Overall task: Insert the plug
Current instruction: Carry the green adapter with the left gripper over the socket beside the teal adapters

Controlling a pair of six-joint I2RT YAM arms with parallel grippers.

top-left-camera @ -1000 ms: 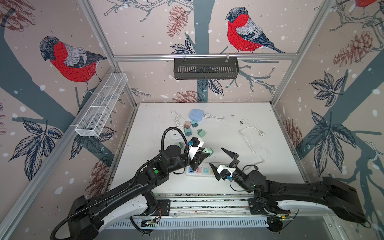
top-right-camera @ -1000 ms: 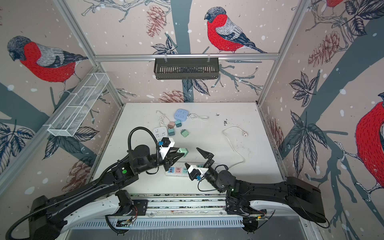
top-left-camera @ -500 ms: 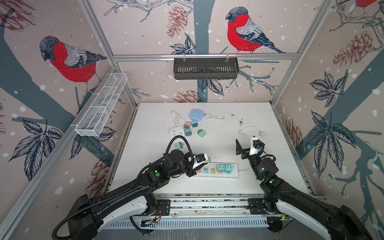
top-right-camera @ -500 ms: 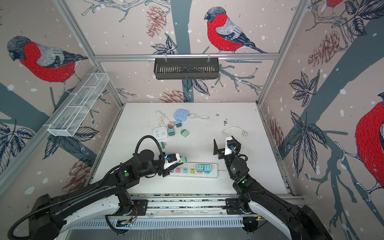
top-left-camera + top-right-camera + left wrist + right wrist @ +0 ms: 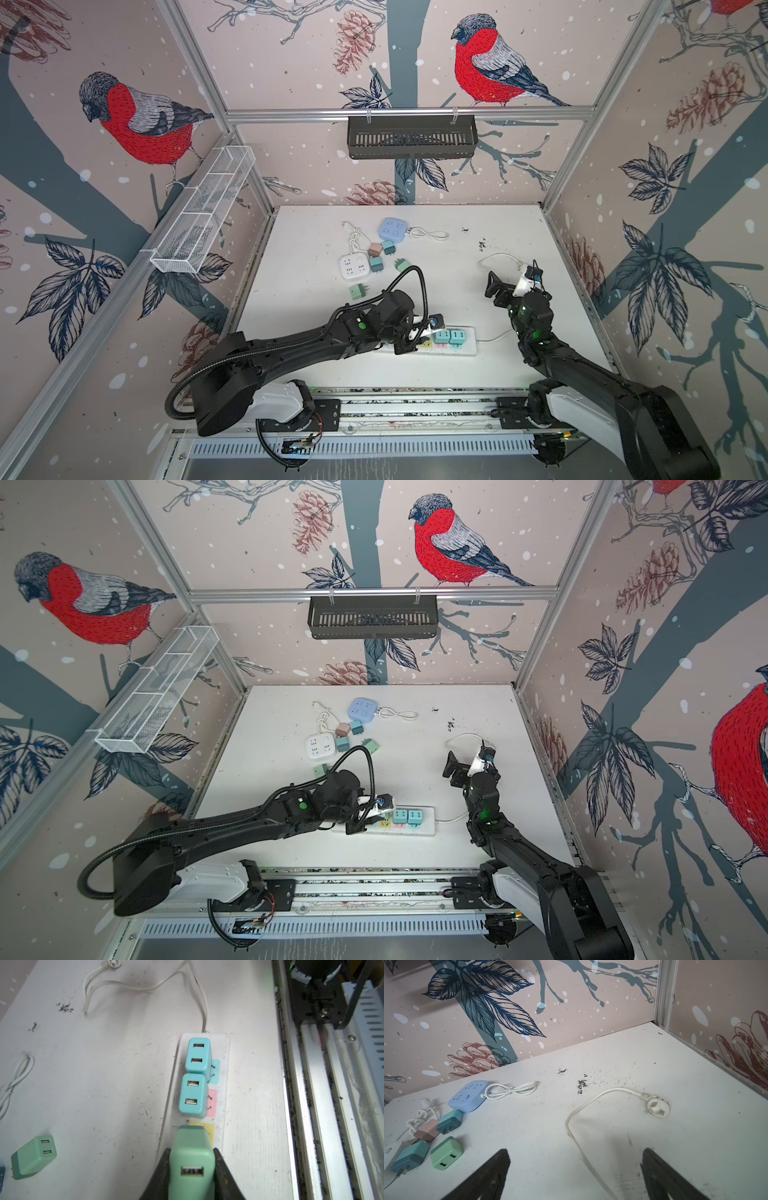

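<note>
The left gripper (image 5: 191,1152) clamps a green plug (image 5: 190,1138) at the yellow socket (image 5: 209,1132) of the strip (image 5: 225,1084); the right gripper (image 5: 575,1153) hangs open above the surface (image 5: 695,1147).

Green charger plug (image 5: 191,1159): smooth plastic, satin sheen.
Left gripper fingers (image 5: 223,1174): black, matt.
Power strip (image 5: 222,1084): white plastic, smooth, lightly soiled.
Tabletop (image 5: 104,1074): white, matt, scratched, dark specks.
Rail (image 5: 309,1105) along front tabletop edge: bare metal, brushed, grimy.
Cord (image 5: 568,1126): white, smooth plastic sheath.
Side basket (image 5: 199,224): white wire mesh.
Rear basket (image 5: 411,139): black, matt, slotted.
</note>
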